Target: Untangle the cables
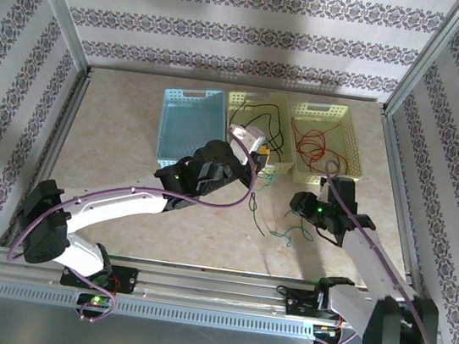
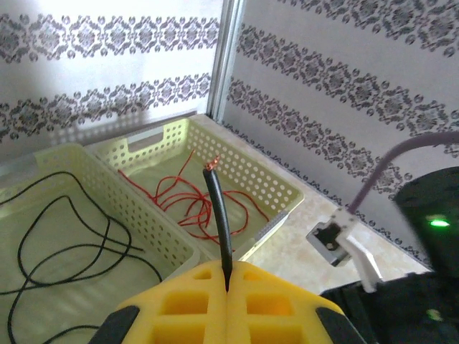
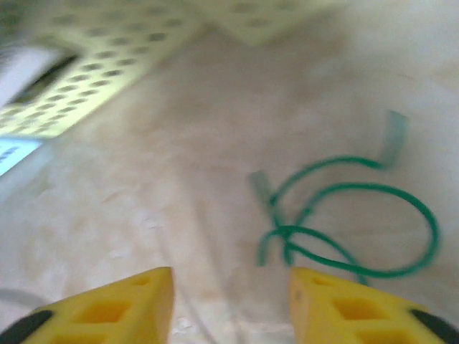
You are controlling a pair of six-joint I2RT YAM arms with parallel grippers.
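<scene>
My left gripper [image 2: 228, 283] is shut on a black-looking cable end [image 2: 219, 215] that sticks up between the yellow pads, with a bare copper tip. In the top view this gripper [image 1: 260, 149] hovers over the middle basket [image 1: 241, 98], where loops of black cable [image 2: 64, 244] lie. The red cable [image 2: 193, 204] is coiled in the right basket [image 1: 349, 142]. A green cable [image 3: 344, 229] lies looped on the table, just ahead and right of my open right gripper [image 3: 229, 287]. From above, the right gripper [image 1: 302, 206] sits low beside the green loops [image 1: 291, 230].
An empty blue basket [image 1: 168, 125] stands left of the two pale yellow ones. A thin dark strand [image 1: 255, 211] trails on the table between the arms. Purple arm cables arc over both arms. Patterned walls and metal posts enclose the table.
</scene>
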